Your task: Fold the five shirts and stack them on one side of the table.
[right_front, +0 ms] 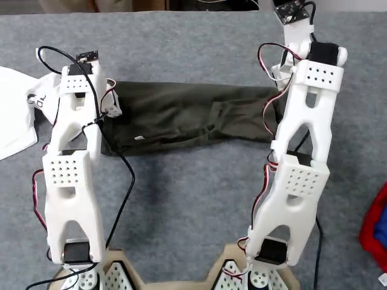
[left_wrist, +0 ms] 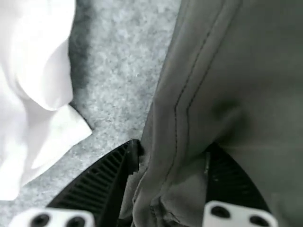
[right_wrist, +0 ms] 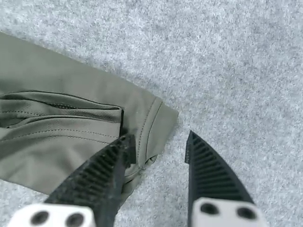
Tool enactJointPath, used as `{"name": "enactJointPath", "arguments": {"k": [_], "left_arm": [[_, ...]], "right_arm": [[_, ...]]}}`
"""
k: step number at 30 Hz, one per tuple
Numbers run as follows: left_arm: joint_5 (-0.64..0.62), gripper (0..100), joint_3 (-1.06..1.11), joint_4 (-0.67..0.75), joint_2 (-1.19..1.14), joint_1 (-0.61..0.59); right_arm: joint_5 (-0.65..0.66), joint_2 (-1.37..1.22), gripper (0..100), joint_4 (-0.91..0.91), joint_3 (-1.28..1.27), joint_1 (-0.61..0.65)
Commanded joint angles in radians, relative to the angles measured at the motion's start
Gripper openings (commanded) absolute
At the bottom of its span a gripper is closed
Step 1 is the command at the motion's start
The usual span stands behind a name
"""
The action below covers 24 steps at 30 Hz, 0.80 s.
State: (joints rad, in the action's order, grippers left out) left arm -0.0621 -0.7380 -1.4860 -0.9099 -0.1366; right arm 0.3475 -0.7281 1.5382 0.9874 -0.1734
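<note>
At either end of the olive shirt (right_front: 181, 115), left tool (left_wrist: 173, 146) straddles cloth, open; right tool (right_wrist: 160, 137) gapes.

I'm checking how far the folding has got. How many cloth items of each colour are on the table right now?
Olive shirt: 1
White shirt: 1
Red and blue cloth, cut off at the edge: 1
Total: 3

Parted tool (right_wrist: 158, 138) over shirt (right_wrist: 57, 123) corner
</note>
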Motion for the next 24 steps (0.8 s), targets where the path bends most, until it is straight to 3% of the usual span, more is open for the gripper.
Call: {"name": "enactJointPath", "arguments": {"k": [1,7,12,17,24], "left_arm": [[-0.037,19,-0.041,-0.017,-0.007,-0.021],[-0.037,1,-0.054,-0.025,-0.004,-0.037],[-0.034,2,-0.124,-0.04,0.002,-0.063],[0.025,2,-0.374,-0.193,-0.007,-0.069],[0.101,2,-0.629,-0.27,0.002,0.058]], "right_arm": [[-0.006,0.004,17.7,-0.02,0.048,-0.008],[-0.008,0.008,17.7,-0.02,0.048,-0.024],[-0.006,0.004,17.7,-0.012,0.097,-0.064],[-0.006,0.004,17.7,-0.012,0.154,-0.142],[-0.005,0.005,17.7,-0.011,0.252,-0.268]]}}
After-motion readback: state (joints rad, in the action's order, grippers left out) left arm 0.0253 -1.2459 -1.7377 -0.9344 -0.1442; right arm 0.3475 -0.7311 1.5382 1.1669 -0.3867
